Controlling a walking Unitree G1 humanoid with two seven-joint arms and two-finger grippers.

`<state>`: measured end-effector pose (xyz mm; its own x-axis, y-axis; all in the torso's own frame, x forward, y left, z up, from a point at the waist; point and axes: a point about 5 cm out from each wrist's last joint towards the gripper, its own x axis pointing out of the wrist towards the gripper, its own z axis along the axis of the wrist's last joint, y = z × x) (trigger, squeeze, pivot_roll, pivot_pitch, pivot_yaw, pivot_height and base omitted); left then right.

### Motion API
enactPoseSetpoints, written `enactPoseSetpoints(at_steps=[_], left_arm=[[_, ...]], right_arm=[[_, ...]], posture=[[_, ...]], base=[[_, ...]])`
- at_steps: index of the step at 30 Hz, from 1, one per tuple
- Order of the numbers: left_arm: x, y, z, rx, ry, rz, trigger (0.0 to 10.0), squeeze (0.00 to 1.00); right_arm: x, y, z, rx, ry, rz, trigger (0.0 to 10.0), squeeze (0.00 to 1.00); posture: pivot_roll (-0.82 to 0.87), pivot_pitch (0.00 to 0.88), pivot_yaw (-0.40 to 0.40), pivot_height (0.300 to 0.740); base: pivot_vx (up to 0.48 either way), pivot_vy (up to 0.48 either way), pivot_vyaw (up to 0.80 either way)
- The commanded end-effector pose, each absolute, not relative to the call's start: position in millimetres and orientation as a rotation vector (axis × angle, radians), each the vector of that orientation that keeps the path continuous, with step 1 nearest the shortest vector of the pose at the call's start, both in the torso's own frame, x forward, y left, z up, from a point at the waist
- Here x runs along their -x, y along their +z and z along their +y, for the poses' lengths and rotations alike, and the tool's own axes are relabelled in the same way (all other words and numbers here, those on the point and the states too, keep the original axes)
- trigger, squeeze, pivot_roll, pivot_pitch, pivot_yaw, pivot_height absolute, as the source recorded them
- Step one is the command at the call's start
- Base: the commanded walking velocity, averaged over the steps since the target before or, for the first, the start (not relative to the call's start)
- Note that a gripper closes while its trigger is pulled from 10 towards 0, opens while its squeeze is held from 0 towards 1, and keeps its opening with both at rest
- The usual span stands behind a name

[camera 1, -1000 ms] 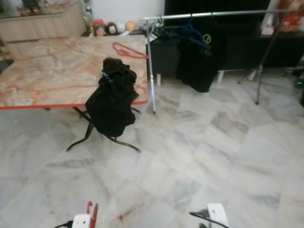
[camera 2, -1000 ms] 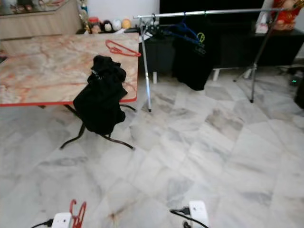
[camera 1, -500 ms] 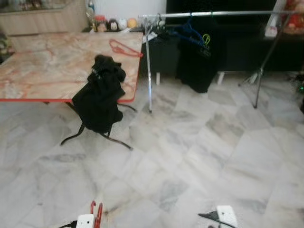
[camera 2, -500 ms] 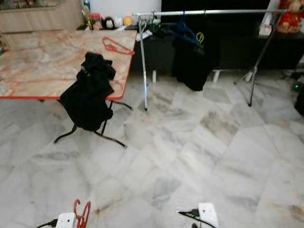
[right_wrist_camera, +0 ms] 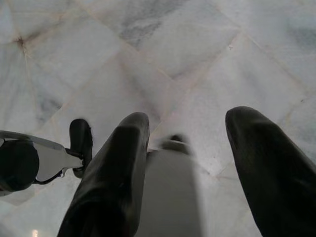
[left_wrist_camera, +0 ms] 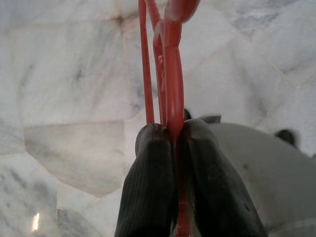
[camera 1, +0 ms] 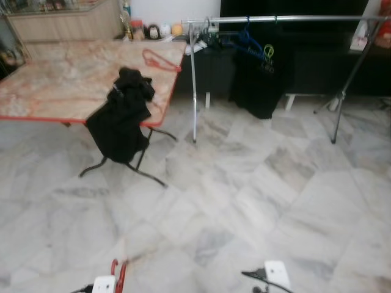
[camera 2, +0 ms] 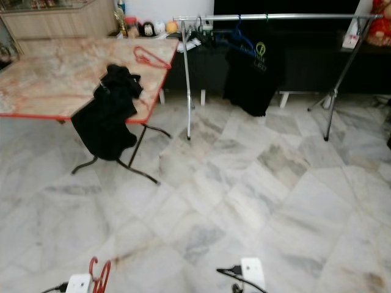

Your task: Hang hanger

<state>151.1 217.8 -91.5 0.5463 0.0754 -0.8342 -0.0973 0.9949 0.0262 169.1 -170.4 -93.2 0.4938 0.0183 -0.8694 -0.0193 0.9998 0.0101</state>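
Observation:
My left gripper (left_wrist_camera: 170, 136) is shut on a red hanger (left_wrist_camera: 170, 59), held low over the marble floor; the hanger's hook (camera 1: 116, 271) pokes up at the bottom left of the eye views. My right gripper (right_wrist_camera: 190, 143) hangs open with nothing between its fingers, its white wrist (camera 1: 275, 276) at the bottom right. A silver clothes rail (camera 1: 287, 19) stands across the room at the back, carrying a blue hanger (camera 1: 247, 39) and a black garment (camera 1: 259, 79). A second red hanger (camera 1: 160, 60) lies on the marble-topped table (camera 1: 55, 85).
A black garment (camera 1: 122, 119) drapes over the table's front edge, above its black legs (camera 1: 131, 171). The rail's upright posts (camera 1: 193, 85) stand on the floor. Dark cabinets line the back wall. Open marble floor (camera 1: 244, 201) lies between me and the rail.
The whole picture has shifted: the camera has moved, and the table now sits a bit higher and farther left in view, and the rail looks more level. Both arms hang as before, the hanger still gripped.

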Motion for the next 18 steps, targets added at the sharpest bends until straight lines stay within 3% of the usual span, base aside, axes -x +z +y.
enactPoseSetpoints(at_steps=[1, 14, 18], left_arm=[[-151, -92, 216, 0.032, 0.106, 0.99, 10.0, 0.0], [-150, -92, 215, 0.059, 0.119, 0.985, 10.0, 0.0], [-150, -92, 214, 0.055, 0.105, 0.983, 10.0, 0.0]], right_arm=[[-166, -94, -178, 0.013, -0.004, 1.06, 10.0, 0.0], [-164, -92, -200, 0.033, -0.032, 1.066, 10.0, 0.0], [-161, -93, -204, 0.044, -0.029, 1.082, 10.0, 0.0]], posture=[[0.0, 0.0, 0.013, 0.74], [0.01, 0.0, 0.004, 0.74], [0.01, 0.0, 0.007, 0.74]], base=[[0.0, -0.255, 0.0], [0.0, 0.0, 0.0], [0.12, 0.0, -0.62]])
